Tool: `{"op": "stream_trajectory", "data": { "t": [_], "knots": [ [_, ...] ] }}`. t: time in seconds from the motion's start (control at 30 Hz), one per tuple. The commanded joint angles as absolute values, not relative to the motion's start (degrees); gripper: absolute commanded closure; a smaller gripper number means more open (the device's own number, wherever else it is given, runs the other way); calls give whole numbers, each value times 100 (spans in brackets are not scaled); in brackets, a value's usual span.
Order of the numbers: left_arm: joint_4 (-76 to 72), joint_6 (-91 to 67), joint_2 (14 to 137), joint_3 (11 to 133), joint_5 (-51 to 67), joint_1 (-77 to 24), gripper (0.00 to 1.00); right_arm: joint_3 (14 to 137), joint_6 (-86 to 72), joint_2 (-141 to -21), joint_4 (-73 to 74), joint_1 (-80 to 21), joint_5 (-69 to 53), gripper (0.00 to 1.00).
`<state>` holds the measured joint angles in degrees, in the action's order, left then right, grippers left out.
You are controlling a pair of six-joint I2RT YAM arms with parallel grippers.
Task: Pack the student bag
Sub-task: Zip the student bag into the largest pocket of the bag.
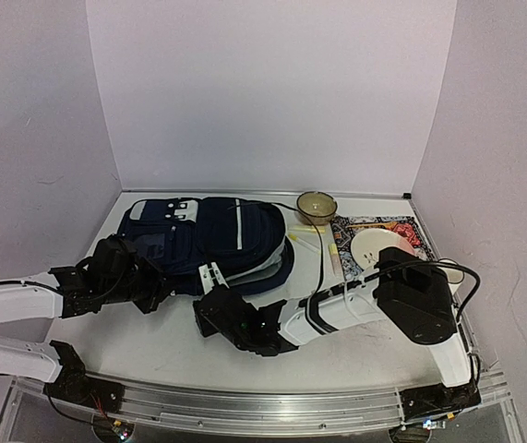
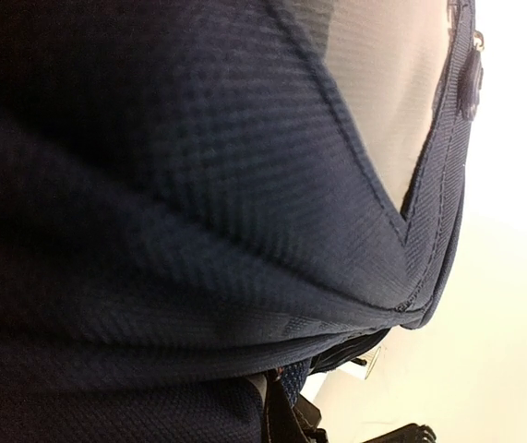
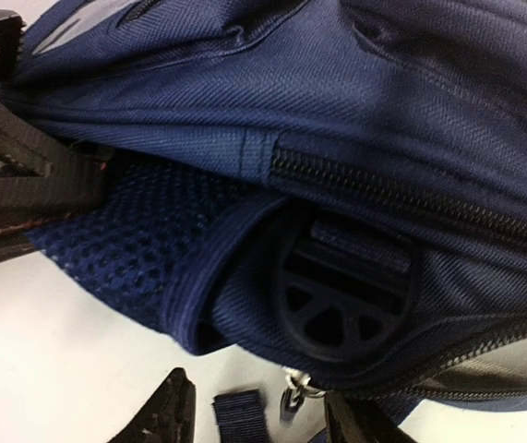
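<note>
Top external, white table (image 1: 152, 346), pale walls (image 1: 272, 92), student bag (image 1: 217, 235), left fingers (image 1: 154, 293) together, right fingers (image 3: 173, 411) apart beside it

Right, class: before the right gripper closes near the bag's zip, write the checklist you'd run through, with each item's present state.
1. Left gripper shut at the bag's near-left edge: ok.
2. Left gripper really holds fabric: cannot tell; its camera shows only cloth.
3. Right gripper jaws apart: ok.
4. Zip pull sits between its fingertips: ok.
5. Strap end out of that gap: not ok; it lies beside the pull.
6. Bowl apart from both arms: ok.
</note>
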<state>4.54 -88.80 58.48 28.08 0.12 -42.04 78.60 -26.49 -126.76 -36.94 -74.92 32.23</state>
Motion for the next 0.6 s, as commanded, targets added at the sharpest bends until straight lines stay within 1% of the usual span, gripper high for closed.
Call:
{"op": "stream_trajectory", "data": {
  "t": [0.0,0.07,0.17,0.27,0.43,0.57],
  "knots": [
    [-68,-8886,5750,3284,242,-4210,100,8103,-2551,-12718,-3484,-7480,3762,58],
    [-58,-8880,5708,3269,211,-4210,100,8084,-2541,-12690,-3462,-7474,3785,65],
    [-35,-8834,5656,3261,143,-4210,100,8018,-2459,-12594,-3457,-7471,3721,84],
    [-12,-8789,5603,3255,63,-4206,100,7834,-2415,-12393,-3459,-7471,3638,99],
    [243,-8633,5552,3273,-275,-4210,100,7326,-2307,-11867,-3473,-7471,3487,100],
    [605,-8317,5539,3405,-603,-4203,100,6904,-2216,-11415,-3485,-7471,3147,100]
  ]
}}
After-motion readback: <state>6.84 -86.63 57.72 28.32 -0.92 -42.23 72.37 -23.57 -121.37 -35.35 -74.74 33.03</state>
